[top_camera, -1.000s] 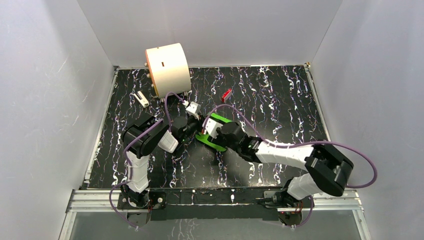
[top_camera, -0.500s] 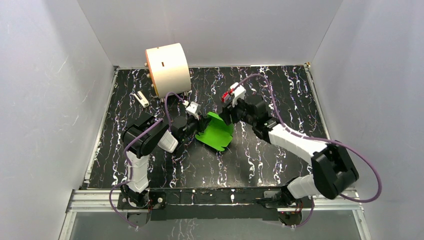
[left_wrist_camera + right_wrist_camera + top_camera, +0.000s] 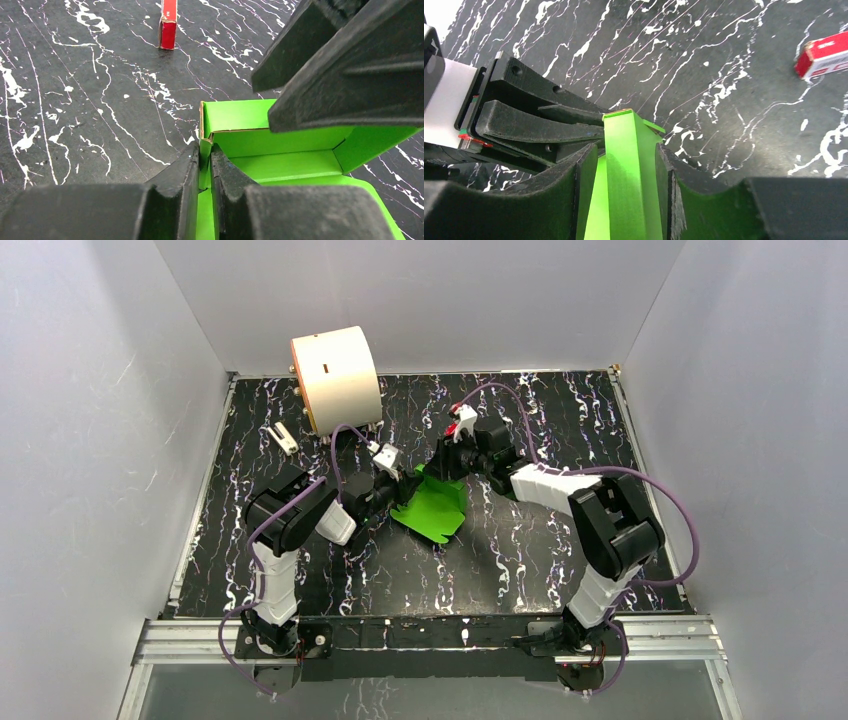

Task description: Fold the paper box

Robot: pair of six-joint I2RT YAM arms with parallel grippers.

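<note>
1. Green card of the paper box (image 3: 435, 508) shows only in part from above. Its far-left end lies under both wrists, and the fingertips cannot be made out there.
2. The red block (image 3: 451, 428) is a mere sliver beside the right wrist in the top view. The left wrist view cuts it off at the top edge.
3. Both wrist views lose the box at the bottom edge, so its near part is hidden there.
4. The box sits a little left of the middle of the table (image 3: 560, 420), near of the cream cylinder (image 3: 335, 380). Its open side faces up, with walls raised at the far-left end and a rounded flap lying flat toward the near right.
5. Its long axis seems to run from far left to near right, askew to the table's edges, though the arms make this hard to judge.
6. The left fingers (image 3: 191, 167) are almost pressed together, pinching a thin upright wall at a corner.
7. The right fingers (image 3: 583, 172) stand on either side of another upright green wall, which fills the gap between them.
</note>
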